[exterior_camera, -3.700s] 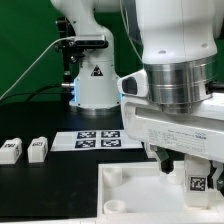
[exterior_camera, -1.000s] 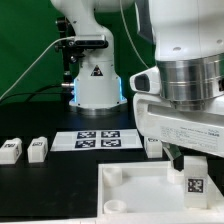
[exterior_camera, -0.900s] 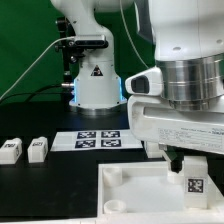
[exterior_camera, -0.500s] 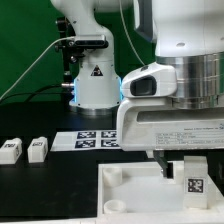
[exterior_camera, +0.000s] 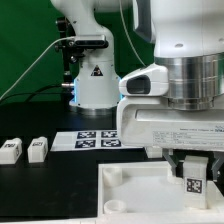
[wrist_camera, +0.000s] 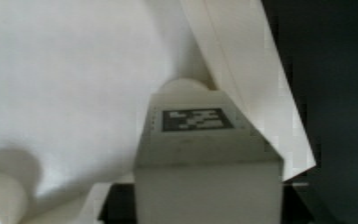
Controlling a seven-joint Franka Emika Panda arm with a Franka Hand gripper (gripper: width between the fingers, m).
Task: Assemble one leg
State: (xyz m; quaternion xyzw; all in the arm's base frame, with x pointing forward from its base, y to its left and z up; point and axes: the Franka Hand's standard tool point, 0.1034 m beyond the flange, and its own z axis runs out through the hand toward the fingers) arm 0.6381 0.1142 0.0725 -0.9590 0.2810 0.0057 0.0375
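backdrop: green curtain [exterior_camera: 25, 40] | surface: black table [exterior_camera: 40, 185] | light: even, bright

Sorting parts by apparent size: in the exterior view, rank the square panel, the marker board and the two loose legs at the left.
1. Square panel, though nearest the camera.
2. Marker board.
3. The two loose legs: alike, unranked.

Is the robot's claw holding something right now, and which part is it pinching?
Yes. The gripper holds one leg by its upper end, above the white panel. The leg's tagged face shows.
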